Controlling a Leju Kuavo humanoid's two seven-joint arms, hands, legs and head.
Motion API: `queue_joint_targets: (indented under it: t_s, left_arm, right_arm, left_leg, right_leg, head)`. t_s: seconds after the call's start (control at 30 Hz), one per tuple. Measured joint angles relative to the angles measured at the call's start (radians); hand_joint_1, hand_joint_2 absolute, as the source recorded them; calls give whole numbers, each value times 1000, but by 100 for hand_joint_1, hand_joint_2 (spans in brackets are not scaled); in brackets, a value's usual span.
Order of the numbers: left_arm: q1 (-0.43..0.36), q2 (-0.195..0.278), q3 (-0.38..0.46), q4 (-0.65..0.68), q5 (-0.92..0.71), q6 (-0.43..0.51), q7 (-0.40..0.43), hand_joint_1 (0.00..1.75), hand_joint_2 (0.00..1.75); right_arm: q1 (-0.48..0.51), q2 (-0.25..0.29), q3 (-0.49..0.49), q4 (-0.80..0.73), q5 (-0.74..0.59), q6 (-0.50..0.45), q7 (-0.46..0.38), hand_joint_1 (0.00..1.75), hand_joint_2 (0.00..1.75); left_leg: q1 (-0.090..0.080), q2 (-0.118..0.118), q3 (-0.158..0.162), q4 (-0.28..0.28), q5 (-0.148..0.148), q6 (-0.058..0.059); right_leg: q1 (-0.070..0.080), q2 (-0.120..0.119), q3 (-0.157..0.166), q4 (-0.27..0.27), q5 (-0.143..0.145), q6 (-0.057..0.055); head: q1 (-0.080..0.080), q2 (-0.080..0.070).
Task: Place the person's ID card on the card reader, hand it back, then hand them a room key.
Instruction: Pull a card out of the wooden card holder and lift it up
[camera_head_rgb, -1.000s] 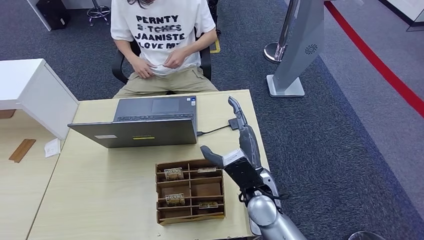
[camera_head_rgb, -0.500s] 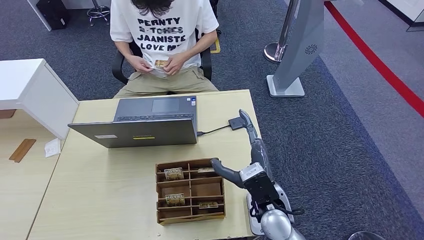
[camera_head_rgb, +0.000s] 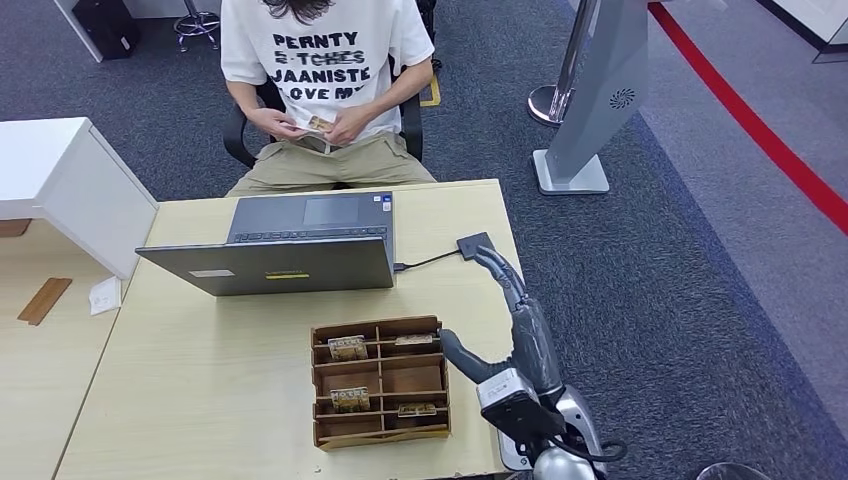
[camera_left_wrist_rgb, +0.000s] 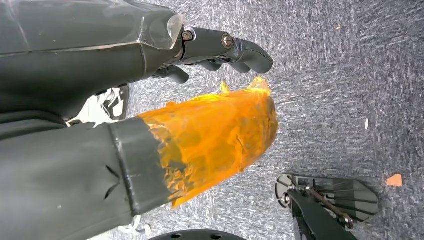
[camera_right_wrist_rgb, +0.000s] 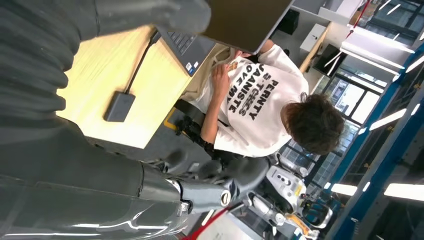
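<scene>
The person seated behind the desk holds a small card (camera_head_rgb: 320, 124) in both hands at their lap; the same card (camera_right_wrist_rgb: 232, 65) appears in the right wrist view. The black card reader (camera_head_rgb: 475, 244) lies on the desk's far right, cabled to the laptop, and nothing lies on it. My right hand (camera_head_rgb: 515, 340) hovers over the desk's right edge, fingers stretched toward the reader, thumb spread wide, holding nothing. Room keys (camera_head_rgb: 348, 347) sit in a wooden divided box (camera_head_rgb: 380, 437). My left hand (camera_left_wrist_rgb: 150, 75) hangs over the carpet, its fingers apart from the orange-wrapped thumb, and it holds nothing.
An open grey laptop (camera_head_rgb: 290, 245) stands mid-desk between the box and the person. A white cabinet (camera_head_rgb: 60, 185) adjoins the desk on the left. A grey sign stand (camera_head_rgb: 590, 100) and a red barrier belt are to the right.
My right arm has drawn back toward my body, fingertips now just short of the reader. The person brought a card up into both hands.
</scene>
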Motion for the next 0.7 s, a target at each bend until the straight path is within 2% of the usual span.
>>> queue_joint_targets:
  t_s: [0.3, 0.33, 0.37, 0.4, 0.47, 0.5, 0.53, 0.7]
  left_arm:
    - [1, -2, 0, 0, -8, -2, 0, 0, 0]
    - [1, -3, 0, 0, -9, -3, 0, 0, 0]
    - [1, -3, 0, 0, -10, -4, 0, 0, 0]
    - [1, -4, 0, 0, -11, -5, 0, 0, 0]
    - [1, -6, 0, 0, -13, -8, 0, 0, 0]
    - [1, -6, 0, 0, -14, -9, 0, 0, 0]
    - [1, -7, 0, 0, -17, -10, -1, 0, 0]
    - [0, -9, 0, 0, -32, 5, -5, 0, 0]
  right_arm:
    - [19, -36, 43, -27, 153, -29, 11, 175, 175]
    - [19, -40, 50, -28, 174, -30, 16, 169, 175]
    - [19, -43, 57, -30, 195, -30, 21, 157, 175]
    - [19, -46, 65, -31, 215, -30, 26, 128, 175]
    - [18, -51, 80, -32, 252, -31, 38, 58, 175]
    - [18, -53, 87, -32, 268, -32, 44, 32, 175]
    - [17, -56, 95, -32, 287, -32, 51, 24, 175]
    - [-2, -66, 149, -10, 391, -32, 90, 25, 175]
  left_leg:
    - [0, 0, 0, 0, 0, 0]
    - [0, 0, 0, 0, 0, 0]
    - [0, 0, 0, 0, 0, 0]
    - [0, 0, 0, 0, 0, 0]
    - [0, 0, 0, 0, 0, 0]
    - [0, 0, 0, 0, 0, 0]
    - [0, 0, 0, 0, 0, 0]
    - [0, 0, 0, 0, 0, 0]
  right_leg:
    - [0, 0, 0, 0, 0, 0]
    - [0, 0, 0, 0, 0, 0]
    - [0, 0, 0, 0, 0, 0]
    - [0, 0, 0, 0, 0, 0]
    - [0, 0, 0, 0, 0, 0]
    - [0, 0, 0, 0, 0, 0]
    - [0, 0, 0, 0, 0, 0]
    - [0, 0, 0, 0, 0, 0]
  head:
    - [0, 0]
    - [0, 0]
    - [0, 0]
    - [0, 0]
    - [0, 0]
    - [0, 0]
    - [0, 0]
    - [0, 0]
